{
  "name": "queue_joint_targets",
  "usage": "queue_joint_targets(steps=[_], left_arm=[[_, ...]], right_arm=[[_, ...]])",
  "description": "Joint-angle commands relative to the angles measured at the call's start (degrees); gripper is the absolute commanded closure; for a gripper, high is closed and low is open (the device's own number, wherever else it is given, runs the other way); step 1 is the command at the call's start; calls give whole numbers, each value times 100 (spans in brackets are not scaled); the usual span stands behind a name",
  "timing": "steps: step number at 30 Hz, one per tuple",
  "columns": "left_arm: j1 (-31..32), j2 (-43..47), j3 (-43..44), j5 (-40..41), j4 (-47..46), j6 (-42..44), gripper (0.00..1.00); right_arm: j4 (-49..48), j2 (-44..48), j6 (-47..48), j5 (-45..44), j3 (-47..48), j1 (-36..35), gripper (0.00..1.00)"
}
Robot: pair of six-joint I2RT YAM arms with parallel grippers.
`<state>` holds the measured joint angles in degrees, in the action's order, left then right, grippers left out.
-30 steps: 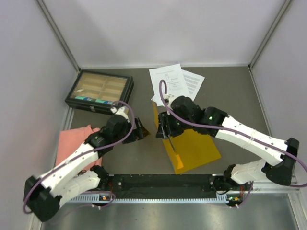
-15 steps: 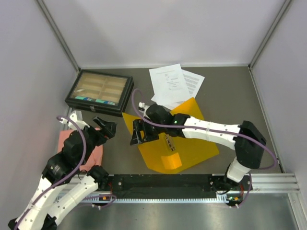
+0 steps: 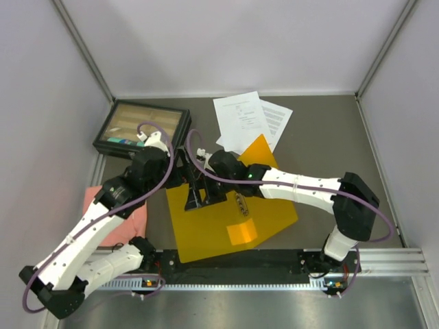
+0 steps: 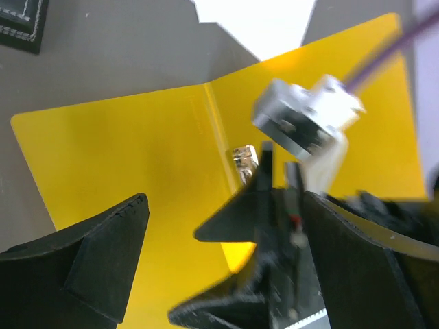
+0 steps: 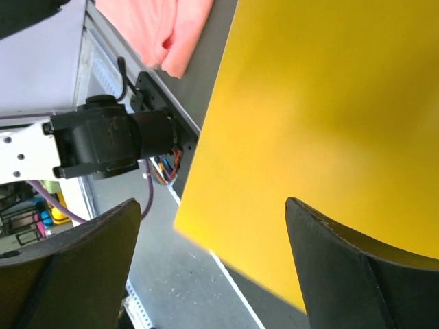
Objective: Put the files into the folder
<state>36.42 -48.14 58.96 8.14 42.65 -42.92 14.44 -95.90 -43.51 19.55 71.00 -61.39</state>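
The folder [image 3: 206,233] lies opened flat on the counter [image 3: 329,137], its near edge just beside the black rail [image 3: 233,259] at the arms' bases. On its near half sits the orange inner pocket [image 3: 241,232], and just beyond that, along the fold, the metal clip [image 3: 241,203].

Over the folder's left half hovers the right claw [image 3: 195,197]. Its own camera shows the jaws spread wide with nothing between them, only the yellow sheet below. The left claw [image 3: 180,170] hangs over the folder's far-left corner, jaws also wide and empty. In its own view the right claw sits between its fingers [image 4: 103,260], above the fold.

Left of the folder a pink cloth [image 3: 113,209] lies on the counter, partly under the left arm.

Beyond the folder's far corner lie the files [image 3: 241,120], a few white printed sheets fanned loosely. That corner reaches their near edge, but I cannot tell whether it touches them. Far-left of the folder stands a black compartment box [image 3: 143,128].

By my reading the opening step is done: the cover is spread and the pocket and clip are exposed. No sheet is inside yet. Gathering the files, laying them in and closing the cover all remain.
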Motion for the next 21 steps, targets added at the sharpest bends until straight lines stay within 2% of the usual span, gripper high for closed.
queue_joint_targets(steps=[1, 2, 6, 10, 17, 21], left_arm=[[-21, -205, 397, 371, 366, -49, 2], [-13, -170, 336, 390, 314, -59, 3], [-21, 15, -138, -399, -572, -155, 9], [-21, -256, -743, -1120, -1389, -462, 12], [-21, -1555, -1466, -2104, -3050, -648, 18], [-13, -2461, -1405, -2501, -3316, -595, 23]], right_arm=[[120, 528, 114, -424, -139, -75, 14], [243, 641, 106, -521, -174, -67, 14], [586, 958, 71, -961, -437, 91, 17], [797, 1529, -26, -1515, -1156, 390, 22], [973, 2443, 61, -1700, -2116, 1067, 25], [1035, 2681, 123, -1866, -2336, 1374, 25]])
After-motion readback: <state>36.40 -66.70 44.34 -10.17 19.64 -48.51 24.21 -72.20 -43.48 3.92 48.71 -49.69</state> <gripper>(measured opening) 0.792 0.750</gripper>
